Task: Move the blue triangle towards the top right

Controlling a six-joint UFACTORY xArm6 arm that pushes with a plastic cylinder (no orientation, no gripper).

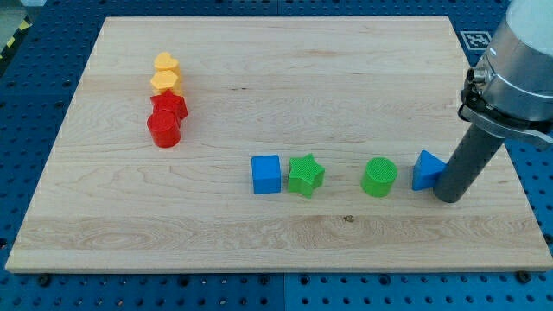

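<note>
So our tip [448, 198] is parked right against the blue triangle [426, 169] near the desk's [285, 78] right edge; no tool on us, just the bare rod, holding nothing.

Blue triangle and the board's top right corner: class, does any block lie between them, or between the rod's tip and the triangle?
No. My tip sits right against the blue triangle on its right, and no block lies toward the view's top right.
</note>
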